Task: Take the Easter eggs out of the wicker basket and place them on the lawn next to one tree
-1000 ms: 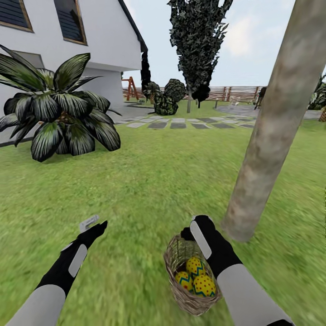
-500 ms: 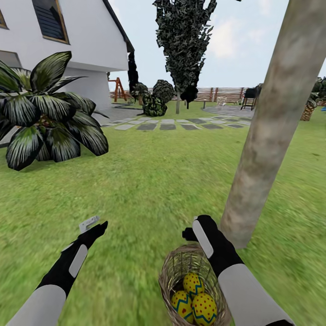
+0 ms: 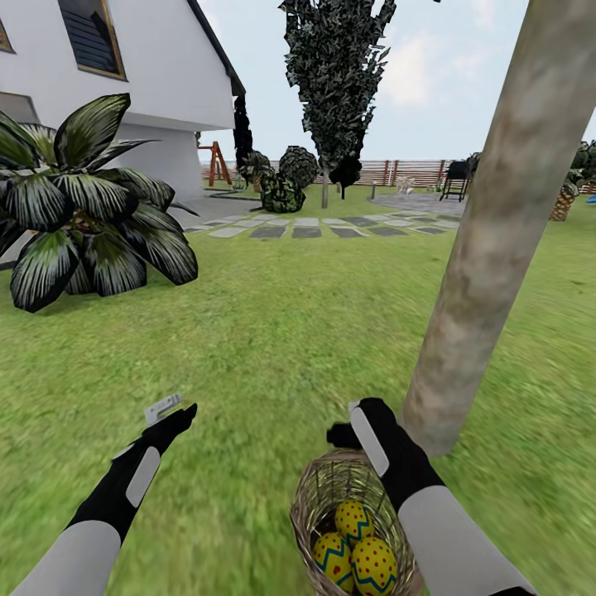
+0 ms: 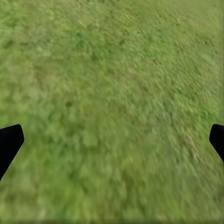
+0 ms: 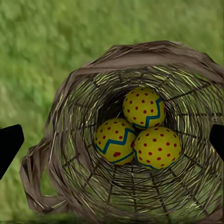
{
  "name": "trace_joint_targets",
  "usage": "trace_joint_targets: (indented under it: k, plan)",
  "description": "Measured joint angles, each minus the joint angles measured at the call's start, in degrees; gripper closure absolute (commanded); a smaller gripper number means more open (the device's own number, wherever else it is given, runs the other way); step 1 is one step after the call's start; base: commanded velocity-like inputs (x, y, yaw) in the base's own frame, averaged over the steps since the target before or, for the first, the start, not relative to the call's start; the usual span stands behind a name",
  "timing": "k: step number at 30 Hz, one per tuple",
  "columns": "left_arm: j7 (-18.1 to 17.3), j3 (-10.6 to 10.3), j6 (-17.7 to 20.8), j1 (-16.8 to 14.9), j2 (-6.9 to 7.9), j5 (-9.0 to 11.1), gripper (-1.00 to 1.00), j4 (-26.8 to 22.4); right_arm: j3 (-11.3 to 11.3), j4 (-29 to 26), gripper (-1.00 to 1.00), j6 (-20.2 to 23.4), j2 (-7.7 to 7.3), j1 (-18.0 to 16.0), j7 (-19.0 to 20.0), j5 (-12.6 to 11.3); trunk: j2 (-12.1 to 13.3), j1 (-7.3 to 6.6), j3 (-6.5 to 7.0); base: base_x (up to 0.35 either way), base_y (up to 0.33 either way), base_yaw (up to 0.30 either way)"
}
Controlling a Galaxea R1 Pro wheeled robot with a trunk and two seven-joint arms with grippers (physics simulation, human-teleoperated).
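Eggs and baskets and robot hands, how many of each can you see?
Easter eggs: 3, all in the basket
Wicker basket: 1
Grippers: 2, left gripper, right gripper
Total: 6

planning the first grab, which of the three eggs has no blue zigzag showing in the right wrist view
The egg lowest in the right wrist view shows mostly red dots; the other two, and, show clear blue zigzags.

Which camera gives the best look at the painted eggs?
The right wrist view: it looks straight down into the wicker basket, so all three Easter eggs show whole with their dots and zigzags. The head view catches them small at its lower edge, partly cut off. The left wrist view looks at grass.
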Motion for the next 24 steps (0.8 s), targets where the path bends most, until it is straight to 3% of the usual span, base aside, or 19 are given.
trace_joint_targets:
  k: [6,14,24]
  plan:
    - [0.0,0.0,0.0,0.0,0.00,0.0,-1.00,0.1,0.0,3.9,-1.00,0.4,-0.29,0.1,-0.1,0.1,0.0,0.00,0.00,0.000,0.000,0.000]
    - [0.0,-0.1,0.0,0.0,-0.06,0.0,-1.00,0.2,0.0,14.9,-1.00,-1.4,-1.66,0.2,0.3,0.6,0.0,0.00,0.00,0.000,0.000,0.000]
    - [0.0,0.0,0.0,0.0,-0.67,0.0,-1.00,0.2,0.2,15.9,-1.00,-5.4,-1.85,0.2,0.5,0.9,0.0,0.00,0.00,0.000,0.000,0.000]
